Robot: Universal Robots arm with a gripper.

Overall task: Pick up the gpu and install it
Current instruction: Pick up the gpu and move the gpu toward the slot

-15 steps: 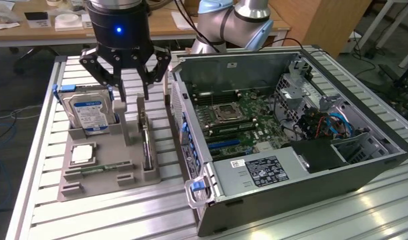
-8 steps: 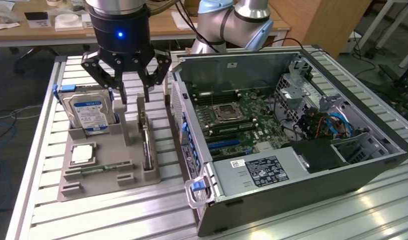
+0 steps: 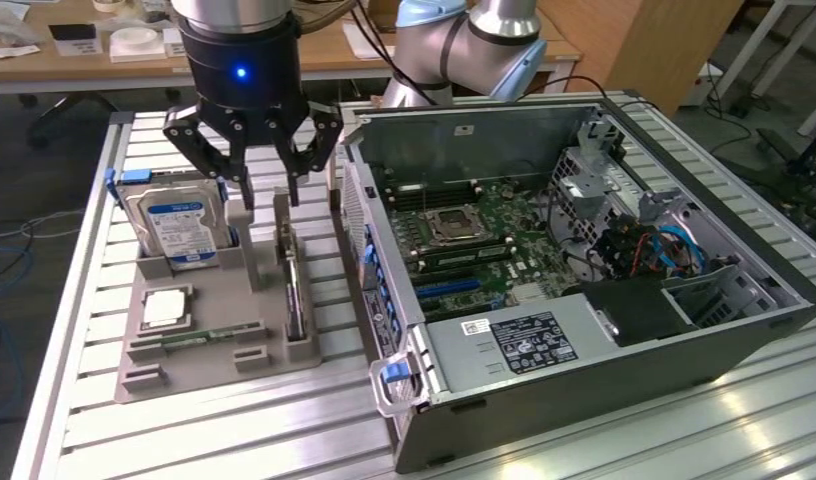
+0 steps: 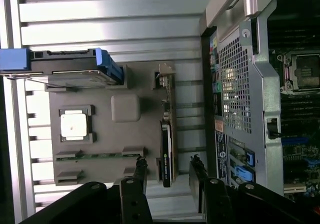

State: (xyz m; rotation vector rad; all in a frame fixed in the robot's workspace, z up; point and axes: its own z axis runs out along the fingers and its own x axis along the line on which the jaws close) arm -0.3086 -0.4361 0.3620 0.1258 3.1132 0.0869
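While hanging just above the gpu (image 3: 292,290), set on edge in the grey tray (image 3: 181,370) beside the computer case (image 3: 608,370): claw (image 3: 269,195) part open, gripping nothing at all.

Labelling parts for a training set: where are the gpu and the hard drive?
gpu (image 3: 296,300), exterior view, on its dark upper edge.
hard drive (image 3: 179,228), exterior view, on its front label.
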